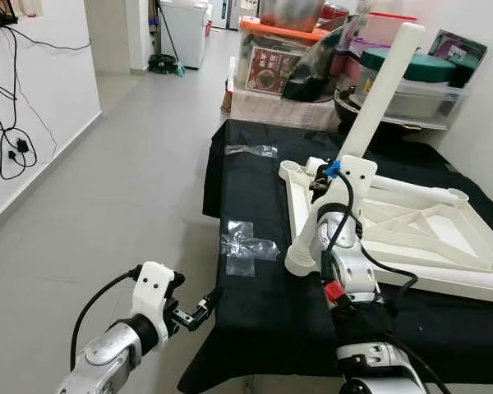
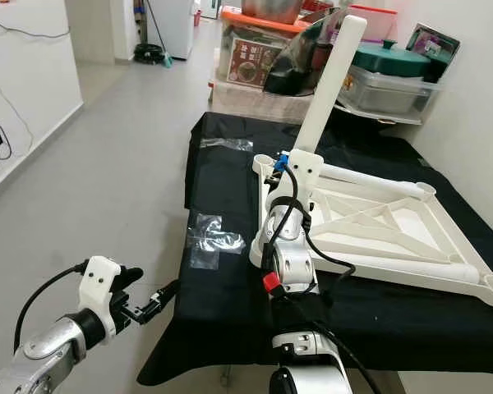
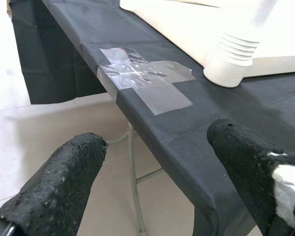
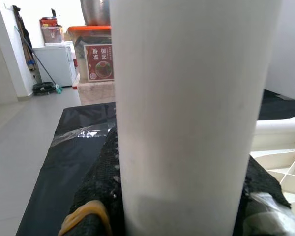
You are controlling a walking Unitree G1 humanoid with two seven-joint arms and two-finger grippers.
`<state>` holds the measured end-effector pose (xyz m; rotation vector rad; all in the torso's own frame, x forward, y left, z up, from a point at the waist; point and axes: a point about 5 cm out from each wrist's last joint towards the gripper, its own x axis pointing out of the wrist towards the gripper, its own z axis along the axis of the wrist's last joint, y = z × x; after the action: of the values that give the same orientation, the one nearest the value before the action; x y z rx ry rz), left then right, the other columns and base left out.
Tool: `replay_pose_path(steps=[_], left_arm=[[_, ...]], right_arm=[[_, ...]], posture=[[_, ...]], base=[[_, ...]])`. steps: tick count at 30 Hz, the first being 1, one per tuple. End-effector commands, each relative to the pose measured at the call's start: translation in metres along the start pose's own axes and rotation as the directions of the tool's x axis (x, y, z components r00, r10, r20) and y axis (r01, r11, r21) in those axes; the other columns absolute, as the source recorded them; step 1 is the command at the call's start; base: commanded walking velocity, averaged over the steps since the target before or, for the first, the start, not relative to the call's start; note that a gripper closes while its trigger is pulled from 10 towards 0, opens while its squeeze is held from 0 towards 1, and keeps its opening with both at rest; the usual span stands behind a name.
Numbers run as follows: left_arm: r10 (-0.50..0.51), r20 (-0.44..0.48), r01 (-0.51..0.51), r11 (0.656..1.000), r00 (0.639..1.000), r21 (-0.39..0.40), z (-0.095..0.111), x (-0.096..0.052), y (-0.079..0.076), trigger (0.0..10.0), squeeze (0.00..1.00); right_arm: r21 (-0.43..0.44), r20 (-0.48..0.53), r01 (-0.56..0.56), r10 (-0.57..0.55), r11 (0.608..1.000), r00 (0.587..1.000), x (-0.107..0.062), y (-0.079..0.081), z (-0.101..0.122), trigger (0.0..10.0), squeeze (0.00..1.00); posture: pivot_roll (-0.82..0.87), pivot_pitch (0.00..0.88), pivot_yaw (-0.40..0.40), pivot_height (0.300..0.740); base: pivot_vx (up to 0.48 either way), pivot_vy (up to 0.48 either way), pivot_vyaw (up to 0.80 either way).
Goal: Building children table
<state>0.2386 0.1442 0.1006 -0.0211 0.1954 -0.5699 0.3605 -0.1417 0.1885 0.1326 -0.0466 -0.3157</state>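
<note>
Right arm rises from the lower centre of the head view, silver forearm upright, wrist bent toward the desk. Right pincer is clenched around the white table leg; in the right wrist view the black fingers press on both sides of the leg. This leg tilts up and away from the robot, its lower end at the near-left corner of the upturned white tabletop. That tabletop lies underside up on the black cloth, ribs showing, occupying the right half of the desk. At its near-left corner a ribbed white socket end rests on the cloth, just beside the right forearm.

Left arm reaches forward low on the left, forearm level, just above desk height. Left pincer is released and holds nothing; its fingers stand apart, close to the near-left edge of the desk. Whether a fingertip touches the cloth cannot be told.

Two patches of clear tape lie flat on the cloth left of the tabletop: one near the front edge, one farther back. Black cloth hangs over the desk's left edge. Open tiled floor extends left of the desk. Storage boxes stand beyond the far end
</note>
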Motion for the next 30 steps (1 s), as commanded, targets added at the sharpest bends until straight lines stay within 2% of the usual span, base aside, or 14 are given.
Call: replay_pose_path(steps=[1,5,6,7,13,20,30], left_arm=[[-0.013,-0.014,0.013,1.0,1.0,0.004,-0.003,0.002,-0.001,10.0,0.0],[-0.014,-0.014,0.014,1.0,1.0,0.005,-0.003,0.002,-0.002,10.0,0.0],[-0.014,-0.015,0.014,1.0,1.0,0.005,-0.003,0.002,-0.002,10.0,0.0],[-0.015,-0.016,0.015,1.0,1.0,0.005,-0.003,0.002,-0.002,10.0,0.0],[-0.015,-0.019,0.015,1.0,1.0,0.006,-0.004,0.002,-0.001,10.0,0.0],[-0.018,-0.022,0.018,1.0,1.0,0.009,-0.004,0.001,0.0,10.0,0.0],[-0.022,-0.023,0.022,1.0,0.999,0.012,-0.004,0.003,0.0,10.0,0.0]], right_arm=[[-0.038,-0.208,0.046,-0.053,0.998,0.977,-0.006,-0.017,-0.044,10.0,0.0],[-0.03,-0.203,0.043,-0.048,0.999,0.978,-0.006,-0.016,-0.043,10.0,0.0],[-0.026,-0.197,0.042,-0.046,0.999,0.979,-0.005,-0.016,-0.041,10.0,0.82],[-0.021,-0.188,0.036,-0.039,0.999,0.981,-0.005,-0.014,-0.038,10.0,1.0],[-0.008,-0.164,0.021,-0.022,1.0,0.986,-0.007,-0.01,-0.032,10.0,1.0],[0.02,-0.091,-0.005,0.007,1.0,0.996,-0.009,-0.008,-0.013,10.0,1.0],[0.022,-0.087,0.009,-0.007,1.0,0.996,-0.009,-0.014,-0.009,10.0,1.0]], posture=[[0.03,0.0,-0.12,0.74],[0.03,0.0,-0.121,0.74],[0.03,0.0,-0.12,0.74],[0.03,0.0,-0.119,0.74],[0.03,0.0,-0.12,0.74],[0.02,0.0,-0.114,0.74],[0.02,0.0,-0.109,0.74]], base=[[0.0,0.0,0.0],[0.0,0.0,0.0],[0.0,0.0,0.0],[0.0,0.0,0.0],[0.0,0.0,0.0],[0.0,0.0,0.0],[0.0,0.0,0.0]])
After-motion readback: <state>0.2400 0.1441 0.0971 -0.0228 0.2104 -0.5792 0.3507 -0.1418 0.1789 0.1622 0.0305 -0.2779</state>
